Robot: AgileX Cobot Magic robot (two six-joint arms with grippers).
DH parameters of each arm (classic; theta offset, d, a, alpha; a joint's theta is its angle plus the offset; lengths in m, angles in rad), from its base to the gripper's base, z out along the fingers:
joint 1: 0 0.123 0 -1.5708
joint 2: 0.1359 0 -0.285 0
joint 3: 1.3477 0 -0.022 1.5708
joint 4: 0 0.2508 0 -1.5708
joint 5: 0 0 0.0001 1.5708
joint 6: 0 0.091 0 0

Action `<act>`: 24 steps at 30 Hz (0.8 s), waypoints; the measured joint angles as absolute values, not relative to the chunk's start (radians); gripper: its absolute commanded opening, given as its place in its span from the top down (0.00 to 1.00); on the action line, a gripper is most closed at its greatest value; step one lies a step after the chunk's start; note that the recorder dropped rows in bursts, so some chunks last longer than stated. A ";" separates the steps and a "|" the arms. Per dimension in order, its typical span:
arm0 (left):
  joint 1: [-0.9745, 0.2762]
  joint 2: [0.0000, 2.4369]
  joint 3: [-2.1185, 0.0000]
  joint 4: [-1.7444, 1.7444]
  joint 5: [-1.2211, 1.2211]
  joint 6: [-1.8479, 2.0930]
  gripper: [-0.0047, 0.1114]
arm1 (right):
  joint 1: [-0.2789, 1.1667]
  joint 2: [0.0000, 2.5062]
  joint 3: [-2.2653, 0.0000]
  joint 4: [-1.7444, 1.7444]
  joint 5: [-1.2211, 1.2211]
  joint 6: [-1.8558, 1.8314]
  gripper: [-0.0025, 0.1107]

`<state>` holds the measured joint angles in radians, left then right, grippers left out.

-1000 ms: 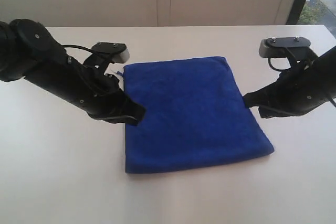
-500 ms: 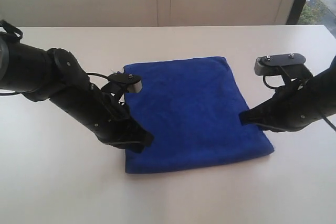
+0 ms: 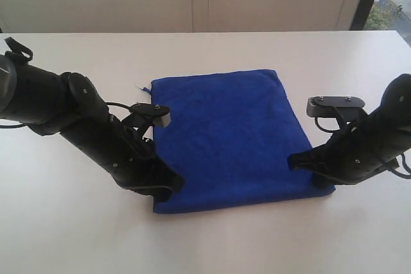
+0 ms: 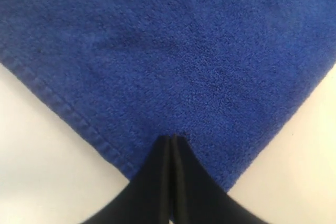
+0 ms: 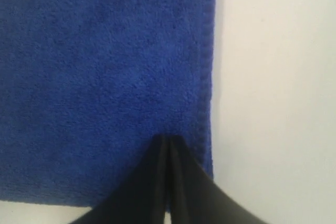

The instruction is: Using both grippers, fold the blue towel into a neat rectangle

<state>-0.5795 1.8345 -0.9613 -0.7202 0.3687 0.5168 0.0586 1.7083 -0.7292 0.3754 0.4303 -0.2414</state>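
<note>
Resting both arms low over the white tabletop (image 3: 70,235), I have the blue towel (image 3: 225,126) lying flat between them, in the middle of the tabletop. My left fingers (image 4: 160,166) are pressed together, and their tips touch the cloth at its front left corner, just inside the stitched hem. My right fingers (image 5: 181,171) are pressed together as well, with the tips on the cloth just beside the right hem, close to the front right corner. Whether any cloth is caught between them, I cannot tell. At the far left corner a small white tag (image 3: 137,86) sticks out; it is too small to read.
</note>
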 measured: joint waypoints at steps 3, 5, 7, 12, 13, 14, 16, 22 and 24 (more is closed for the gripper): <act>-0.580 1.842 -0.963 -0.705 0.374 0.517 0.96 | 0.059 1.708 -0.731 0.375 0.441 -0.212 0.98; -0.580 1.843 -0.967 -0.693 0.378 0.517 0.96 | 0.059 1.708 -0.731 0.378 0.463 -0.192 0.98; -0.580 1.843 -0.967 -0.680 0.378 0.517 0.96 | 0.059 1.708 -0.735 0.378 0.481 -0.185 0.98; -0.582 1.843 -0.969 -0.646 0.369 0.517 0.96 | 0.059 1.708 -0.737 0.387 0.532 -0.175 0.98; -0.582 1.843 -0.969 -0.641 0.369 0.517 0.96 | 0.059 1.708 -0.737 0.387 0.536 -0.175 0.98; -0.583 1.843 -0.969 -0.639 0.367 0.517 0.96 | 0.059 1.708 -0.737 0.389 0.538 -0.175 0.98; -0.585 1.843 -0.969 -0.624 0.357 0.517 0.96 | 0.059 1.708 -0.737 0.389 0.538 -0.175 0.98; -0.572 1.843 -0.975 -0.587 0.345 0.499 0.96 | 0.059 1.708 -0.737 0.389 0.538 -0.175 0.98; -0.552 1.843 -0.975 -0.584 0.342 0.481 0.96 | 0.059 1.708 -0.737 0.389 0.538 -0.175 0.98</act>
<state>-0.5522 1.8427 -0.9747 -0.5843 0.3421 0.4807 0.0586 1.7083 -0.7366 0.3893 0.5383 -0.1752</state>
